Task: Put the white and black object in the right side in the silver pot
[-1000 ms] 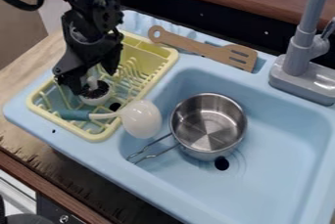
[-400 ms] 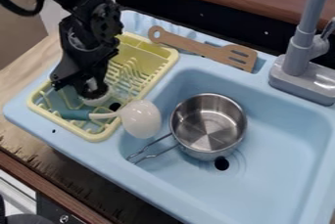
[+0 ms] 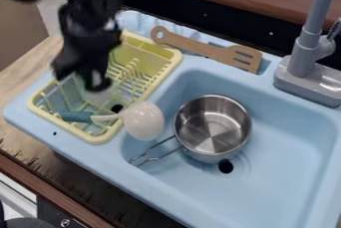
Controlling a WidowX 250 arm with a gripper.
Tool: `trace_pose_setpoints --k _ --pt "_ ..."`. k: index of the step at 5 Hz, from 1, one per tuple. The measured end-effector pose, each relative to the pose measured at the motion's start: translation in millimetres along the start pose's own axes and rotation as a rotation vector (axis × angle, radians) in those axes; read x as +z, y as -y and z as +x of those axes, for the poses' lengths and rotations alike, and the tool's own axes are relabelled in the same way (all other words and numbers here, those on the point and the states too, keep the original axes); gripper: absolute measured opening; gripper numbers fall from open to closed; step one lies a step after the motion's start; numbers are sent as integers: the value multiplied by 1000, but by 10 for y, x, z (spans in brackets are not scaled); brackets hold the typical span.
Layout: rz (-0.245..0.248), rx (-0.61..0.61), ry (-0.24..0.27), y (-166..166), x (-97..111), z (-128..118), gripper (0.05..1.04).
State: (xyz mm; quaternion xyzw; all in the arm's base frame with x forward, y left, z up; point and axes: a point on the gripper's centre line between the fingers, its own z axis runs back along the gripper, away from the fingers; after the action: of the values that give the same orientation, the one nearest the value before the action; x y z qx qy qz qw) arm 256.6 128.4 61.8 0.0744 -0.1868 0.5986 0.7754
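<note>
blue sink [image 3: 283,147]: target's on its basin floor; carry rightward.
yellow rack [image 3: 155,57]: lift well clear of its prongs before crossing.
silver pot [image 3: 212,128]: centre over the open mouth, lower inside, then let go.
white ladle [image 3: 143,121]: head rests by the rack's edge; pass above it.
claw [image 3: 81,76]: seems pinched on the white-and-black piece; hold firm, go gently.
white-and-black piece [image 3: 98,86]: blurred, at the claw, over the rack.

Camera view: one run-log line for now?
claw over dish rack; pot empty in sink; ladle across rack's edge; spatula behind sink
</note>
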Motion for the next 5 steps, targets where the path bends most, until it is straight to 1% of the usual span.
trace_pose_setpoints --k 1,2,3,4,5 --pt "-66 42 10 46 252 50 193" --pt "-62 48 -26 49 350 30 193" --pt "-86 43 -28 138 503 -26 193" --pt "-119 71 16 348 634 -157 193" --pt "-125 82 46 508 679 -303 193"
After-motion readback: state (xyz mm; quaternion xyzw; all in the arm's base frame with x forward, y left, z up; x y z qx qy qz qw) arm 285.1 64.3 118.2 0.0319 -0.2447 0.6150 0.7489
